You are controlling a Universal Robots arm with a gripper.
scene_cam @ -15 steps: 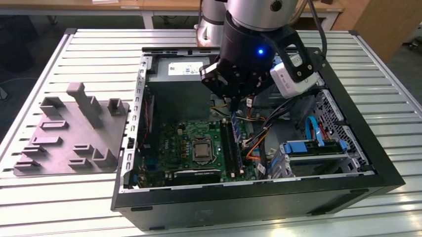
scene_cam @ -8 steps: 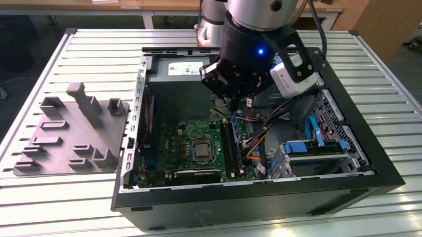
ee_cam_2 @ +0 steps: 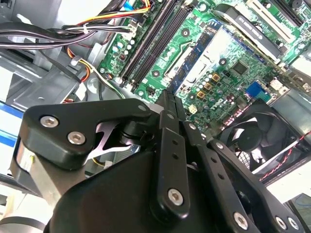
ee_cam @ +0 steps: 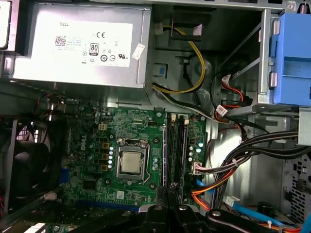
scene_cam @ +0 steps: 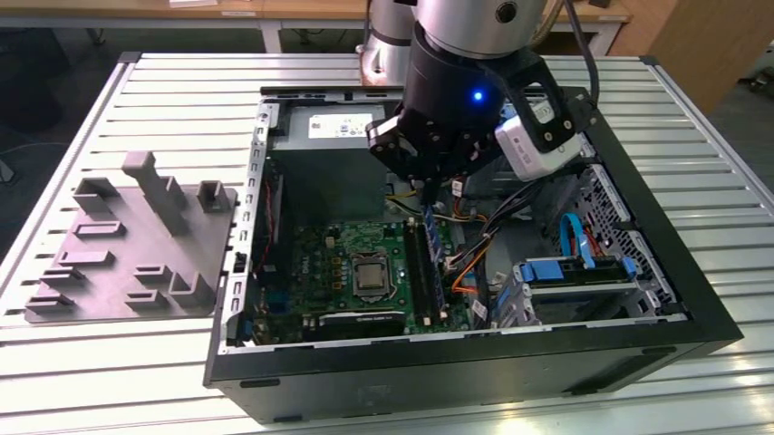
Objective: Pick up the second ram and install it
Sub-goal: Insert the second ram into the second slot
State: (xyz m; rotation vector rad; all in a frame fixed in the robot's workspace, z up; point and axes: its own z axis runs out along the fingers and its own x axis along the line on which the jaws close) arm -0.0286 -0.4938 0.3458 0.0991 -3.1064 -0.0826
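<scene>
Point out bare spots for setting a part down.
Free: slatted table in front of the grey fixture, and the strip at the exterior view's right of the case. Crowded: inside the case, cables and the claw over the motherboard.

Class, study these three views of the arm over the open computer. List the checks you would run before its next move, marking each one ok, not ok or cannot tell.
1. Computer case open, motherboard exposed: ok.
2. Gripper above the memory slots: ok.
3. Grasp: fingers shut together; whether anything is pinched between them: cannot tell.
4. Target slot free and its latches open: cannot tell.
5. Cables run beside the slots, not across them: ok.
</scene>
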